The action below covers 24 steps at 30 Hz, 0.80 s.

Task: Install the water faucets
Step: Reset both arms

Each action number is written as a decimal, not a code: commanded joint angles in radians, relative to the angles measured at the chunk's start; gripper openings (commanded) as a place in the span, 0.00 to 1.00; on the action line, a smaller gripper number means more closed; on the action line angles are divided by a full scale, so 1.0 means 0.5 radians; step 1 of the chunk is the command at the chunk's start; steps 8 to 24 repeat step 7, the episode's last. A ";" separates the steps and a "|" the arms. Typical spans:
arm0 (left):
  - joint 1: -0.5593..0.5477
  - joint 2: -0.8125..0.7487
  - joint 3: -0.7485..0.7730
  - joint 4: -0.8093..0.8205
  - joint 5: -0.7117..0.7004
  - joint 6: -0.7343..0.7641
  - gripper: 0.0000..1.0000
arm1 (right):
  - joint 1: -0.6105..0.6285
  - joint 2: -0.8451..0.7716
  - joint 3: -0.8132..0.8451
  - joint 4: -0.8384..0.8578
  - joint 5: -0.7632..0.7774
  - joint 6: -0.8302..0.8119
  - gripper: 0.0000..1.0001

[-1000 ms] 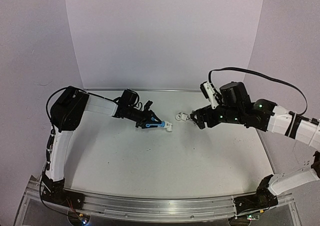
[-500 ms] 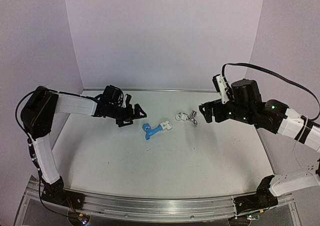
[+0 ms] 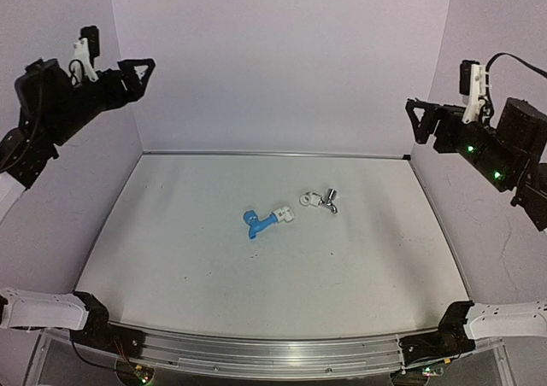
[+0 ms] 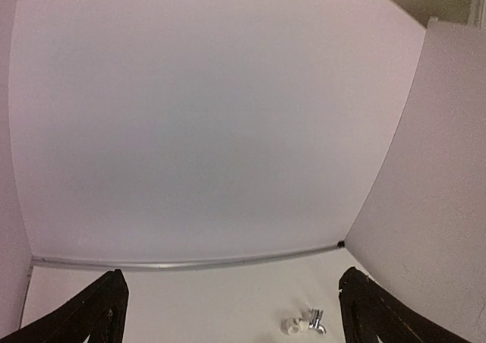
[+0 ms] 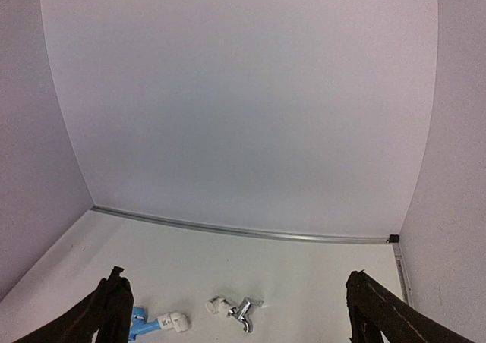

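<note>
Left gripper (image 3: 137, 72): upper left, spread wide, empty.
Bright blue plastic faucet (image 3: 254, 223): centre of white counter (image 3: 171, 249), lying flat, white cylindrical fitting (image 3: 285, 216) at its end.
Shiny silver metal faucet (image 3: 328, 202): just right, also lying loose.
Right gripper (image 3: 423, 119): upper right, spread, empty.
Risk: unsecured pieces rolling or joints parting if nudged.

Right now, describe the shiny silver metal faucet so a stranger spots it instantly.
Find the middle of the white table. Two small taps lie there; the shiny silver metal faucet is the right one. Its neighbour is a bright blue plastic faucet, not metallic.
</note>
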 commanded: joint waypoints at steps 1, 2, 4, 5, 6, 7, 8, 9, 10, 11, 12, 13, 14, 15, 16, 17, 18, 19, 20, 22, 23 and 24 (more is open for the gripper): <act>-0.004 -0.136 0.086 -0.055 -0.117 0.187 1.00 | 0.015 -0.040 0.104 0.074 0.029 -0.046 0.98; -0.004 -0.167 0.085 -0.055 -0.130 0.196 1.00 | 0.014 -0.046 0.111 0.080 0.033 -0.029 0.98; -0.004 -0.217 0.075 -0.054 -0.166 0.212 1.00 | 0.014 -0.067 0.083 0.116 0.021 -0.005 0.98; -0.004 -0.235 0.068 -0.055 -0.189 0.215 1.00 | 0.012 -0.083 0.042 0.143 -0.034 -0.044 0.98; -0.004 -0.249 0.063 -0.055 -0.199 0.212 1.00 | 0.013 -0.068 0.043 0.123 0.026 -0.037 0.98; -0.004 -0.262 0.059 -0.055 -0.203 0.208 1.00 | 0.013 -0.039 0.059 0.080 0.087 -0.030 0.98; -0.004 -0.262 0.059 -0.055 -0.203 0.208 1.00 | 0.013 -0.039 0.059 0.080 0.087 -0.030 0.98; -0.004 -0.262 0.059 -0.055 -0.203 0.208 1.00 | 0.013 -0.039 0.059 0.080 0.087 -0.030 0.98; -0.004 -0.262 0.059 -0.055 -0.203 0.208 1.00 | 0.013 -0.039 0.059 0.080 0.087 -0.030 0.98; -0.004 -0.262 0.059 -0.055 -0.203 0.208 1.00 | 0.013 -0.039 0.059 0.080 0.087 -0.030 0.98; -0.004 -0.262 0.059 -0.055 -0.203 0.208 1.00 | 0.013 -0.039 0.059 0.080 0.087 -0.030 0.98; -0.004 -0.262 0.059 -0.055 -0.203 0.208 1.00 | 0.013 -0.039 0.059 0.080 0.087 -0.030 0.98; -0.004 -0.262 0.059 -0.055 -0.203 0.208 1.00 | 0.013 -0.039 0.059 0.080 0.087 -0.030 0.98; -0.004 -0.262 0.059 -0.055 -0.203 0.208 1.00 | 0.013 -0.039 0.059 0.080 0.087 -0.030 0.98; -0.004 -0.262 0.059 -0.055 -0.203 0.208 1.00 | 0.013 -0.039 0.059 0.080 0.087 -0.030 0.98; -0.004 -0.262 0.059 -0.055 -0.203 0.208 1.00 | 0.013 -0.039 0.059 0.080 0.087 -0.030 0.98; -0.004 -0.262 0.059 -0.055 -0.203 0.208 1.00 | 0.013 -0.039 0.059 0.080 0.087 -0.030 0.98; -0.004 -0.262 0.059 -0.055 -0.203 0.208 1.00 | 0.013 -0.039 0.059 0.080 0.087 -0.030 0.98; -0.004 -0.262 0.059 -0.055 -0.203 0.208 1.00 | 0.013 -0.039 0.059 0.080 0.087 -0.030 0.98; -0.004 -0.262 0.059 -0.055 -0.203 0.208 1.00 | 0.013 -0.039 0.059 0.080 0.087 -0.030 0.98; -0.004 -0.262 0.059 -0.055 -0.203 0.208 1.00 | 0.013 -0.039 0.059 0.080 0.087 -0.030 0.98; -0.004 -0.262 0.059 -0.055 -0.203 0.208 1.00 | 0.013 -0.039 0.059 0.080 0.087 -0.030 0.98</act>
